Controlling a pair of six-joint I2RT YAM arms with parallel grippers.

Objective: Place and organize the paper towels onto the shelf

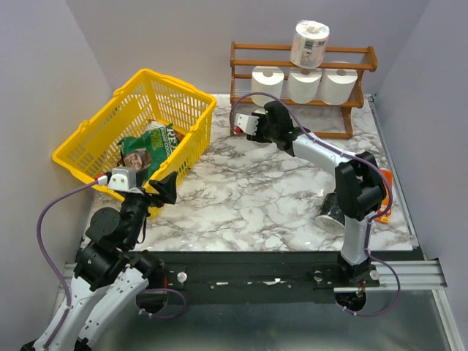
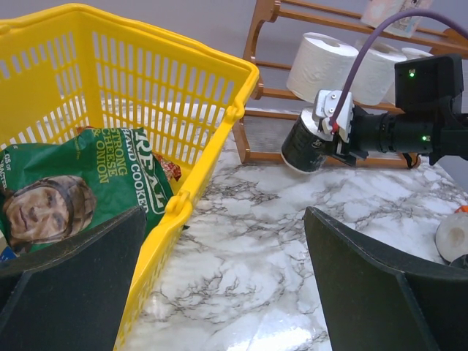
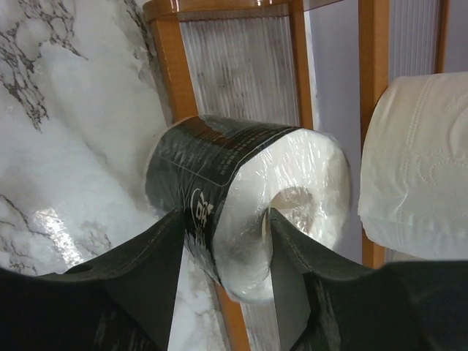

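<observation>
The reddish-brown wooden shelf point(image 1: 303, 67) stands at the back right. Three white paper towel rolls point(image 1: 305, 85) lie side by side on its middle tier, and a printed-wrapper roll point(image 1: 309, 44) stands on top. My right gripper point(image 1: 246, 124) is at the shelf's left end, low by the bottom tier, half open on a plastic-wrapped roll with a black label point(image 3: 241, 190). One finger is inside its core and the other on its outside point(image 3: 146, 263). That roll also shows in the left wrist view point(image 2: 303, 144). My left gripper point(image 1: 157, 186) is open and empty beside the basket.
A yellow plastic basket point(image 1: 183, 99) at the left holds a green chip bag point(image 1: 150, 146). Another roll point(image 1: 330, 216) lies on the marble table by the right arm's base, partly hidden. An orange packet point(image 1: 387, 191) lies at the right edge. Grey walls enclose the table.
</observation>
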